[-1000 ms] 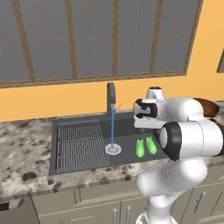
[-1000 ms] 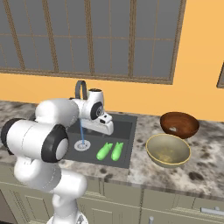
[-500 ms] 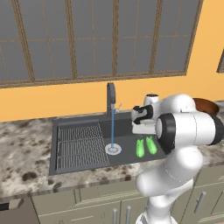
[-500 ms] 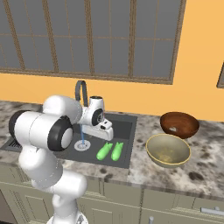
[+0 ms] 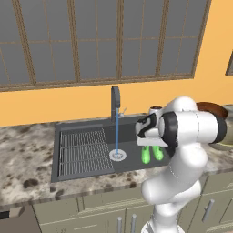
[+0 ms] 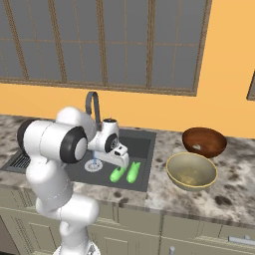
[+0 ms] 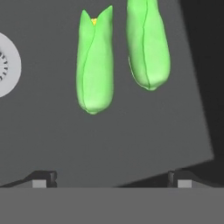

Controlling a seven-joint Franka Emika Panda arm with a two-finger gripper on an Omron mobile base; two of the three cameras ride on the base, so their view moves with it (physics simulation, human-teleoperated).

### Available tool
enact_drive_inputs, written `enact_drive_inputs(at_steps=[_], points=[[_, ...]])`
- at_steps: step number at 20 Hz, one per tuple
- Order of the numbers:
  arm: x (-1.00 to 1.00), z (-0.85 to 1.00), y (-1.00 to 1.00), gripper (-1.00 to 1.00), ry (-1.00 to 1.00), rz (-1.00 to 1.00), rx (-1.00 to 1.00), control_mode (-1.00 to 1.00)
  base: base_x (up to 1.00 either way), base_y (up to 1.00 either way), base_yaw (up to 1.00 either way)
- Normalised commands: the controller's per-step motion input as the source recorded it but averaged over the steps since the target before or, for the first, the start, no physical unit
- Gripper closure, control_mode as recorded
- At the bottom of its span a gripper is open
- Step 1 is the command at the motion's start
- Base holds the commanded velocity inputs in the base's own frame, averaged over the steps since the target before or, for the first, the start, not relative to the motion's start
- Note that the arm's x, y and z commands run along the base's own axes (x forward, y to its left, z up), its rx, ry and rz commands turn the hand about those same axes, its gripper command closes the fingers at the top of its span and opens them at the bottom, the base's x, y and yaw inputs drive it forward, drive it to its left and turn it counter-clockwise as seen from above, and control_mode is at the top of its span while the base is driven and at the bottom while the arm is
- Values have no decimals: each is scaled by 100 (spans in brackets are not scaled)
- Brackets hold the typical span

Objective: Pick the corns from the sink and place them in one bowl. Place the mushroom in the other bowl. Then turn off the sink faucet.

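Spread wide and holding nothing, the gripper (image 7: 109, 179) hangs over the floor of the sink (image 6: 144, 144), its fingertips (image 7: 43, 179) short of the corns (image 7: 95, 61). Both cobs lie side by side, close but apart, on the basin floor beside the round pale drain (image 7: 6, 65), their long axes running parallel, away from the hand. Water runs from the sink faucet (image 5: 115, 102), while the tan-olive bowl (image 6: 191, 171) and the reddish-brown bowl (image 6: 204, 141) sit on the counter (image 6: 234, 191).
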Motion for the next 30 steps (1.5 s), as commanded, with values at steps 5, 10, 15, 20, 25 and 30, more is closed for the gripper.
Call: enact_drive_inputs(at_steps=[5,10,15,20,25,30], points=[[22,-31,0,-100,-2,0,0,-100,0,0,0],[24,-28,5,-100,-1,0,-1,-100,0,0,0],[18,-27,1,-100,-2,0,0,-100,0,0,0],[18,-21,0,-100,-5,0,-1,-100,0,0,0],[12,-26,0,-100,-4,0,-1,-100,0,0,0],[5,-25,0,-100,-7,0,-2,-100,0,0,0]])
